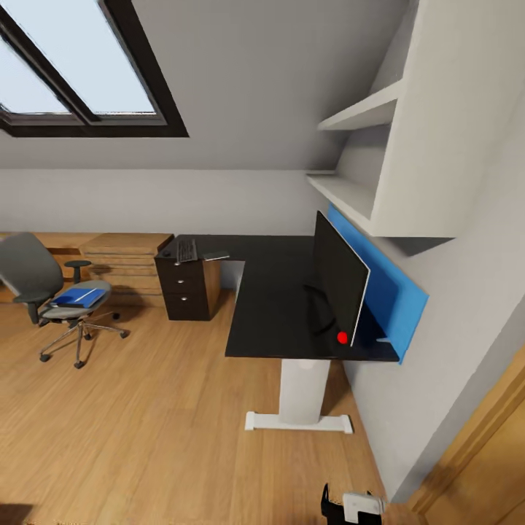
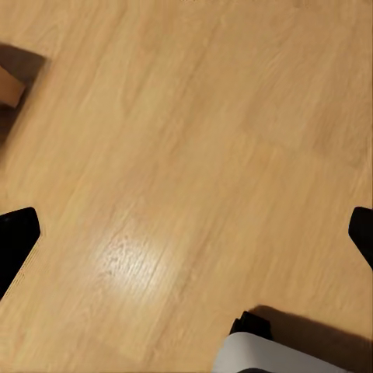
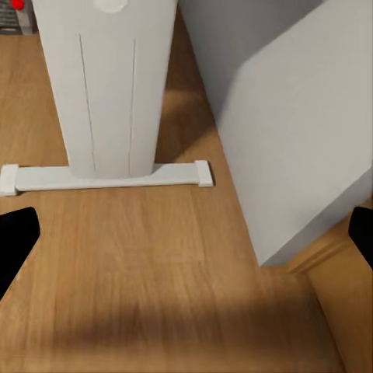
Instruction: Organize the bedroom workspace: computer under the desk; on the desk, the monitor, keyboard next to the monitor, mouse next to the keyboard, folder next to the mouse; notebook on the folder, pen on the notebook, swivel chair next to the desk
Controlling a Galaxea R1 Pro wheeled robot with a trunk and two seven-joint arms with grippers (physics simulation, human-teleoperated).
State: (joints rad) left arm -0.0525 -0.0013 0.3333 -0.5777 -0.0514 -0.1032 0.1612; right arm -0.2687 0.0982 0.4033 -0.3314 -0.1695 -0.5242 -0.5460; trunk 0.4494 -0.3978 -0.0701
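Attic bedroom with plank floor (image 1: 160,430), sloped wall and black-framed skylight (image 1: 80,73); L-shaped desk (image 1: 270,292) as the landmark, black top, white leg (image 1: 302,390), blue back panel (image 1: 394,292) against the wall; monitor (image 1: 339,281) upright on the desk just in front of the panel, red dot at its lower near corner; keyboard (image 1: 187,250) flat on the desk's far wing, above the black drawers (image 1: 186,288); flat grey item (image 1: 216,256), possibly the notebook, just beside the keyboard, too small to tell; swivel chair (image 1: 51,292) well apart from the desk, out on the floor beyond the drawer end; blue folder (image 1: 79,297) lying on the chair seat; light wooden low cabinets (image 1: 124,262) along the far wall past the drawers; white shelves (image 1: 364,146) above the desk; left gripper (image 2: 186,241) over bare floor, fingertips (image 2: 15,237) wide apart, nothing between; right gripper (image 3: 186,241) facing the desk's white leg and its flat foot, fingertips (image 3: 15,241) likewise spread, clamped on nothing
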